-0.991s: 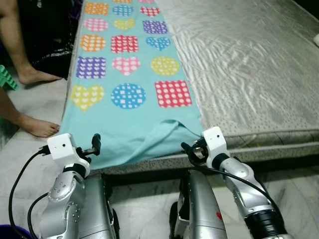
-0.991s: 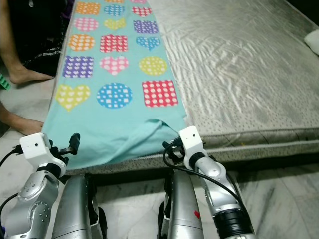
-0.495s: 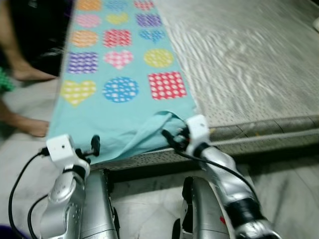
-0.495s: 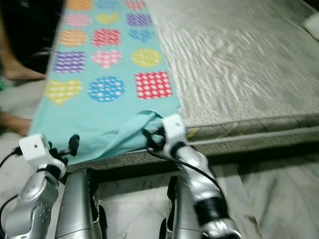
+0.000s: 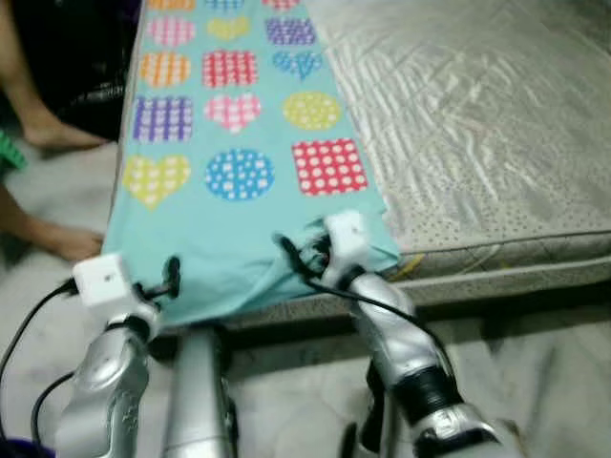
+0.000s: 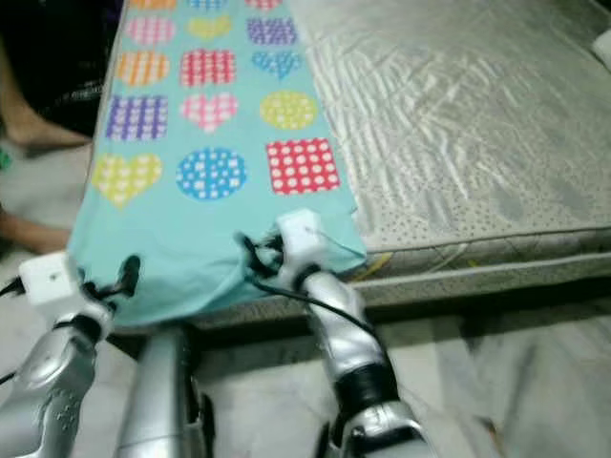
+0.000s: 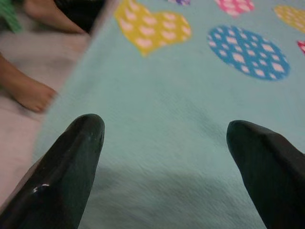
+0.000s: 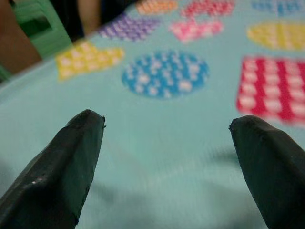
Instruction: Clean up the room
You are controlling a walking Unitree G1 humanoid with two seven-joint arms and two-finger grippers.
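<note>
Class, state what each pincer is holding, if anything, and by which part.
Nothing is held: the left pincer and right pincer are both open over the turquoise blanket.

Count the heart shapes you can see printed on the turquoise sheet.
4 on the turquoise sheet: yellow nearest the robot, pink in the middle, blue to its right, yellow near the top. More may lie beyond the picture's edge.

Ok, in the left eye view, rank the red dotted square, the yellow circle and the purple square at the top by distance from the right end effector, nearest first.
From the right end effector:
1. Red dotted square, just beyond it on the sheet.
2. Yellow circle, one row farther up.
3. Purple square, near the view's top edge.
</note>
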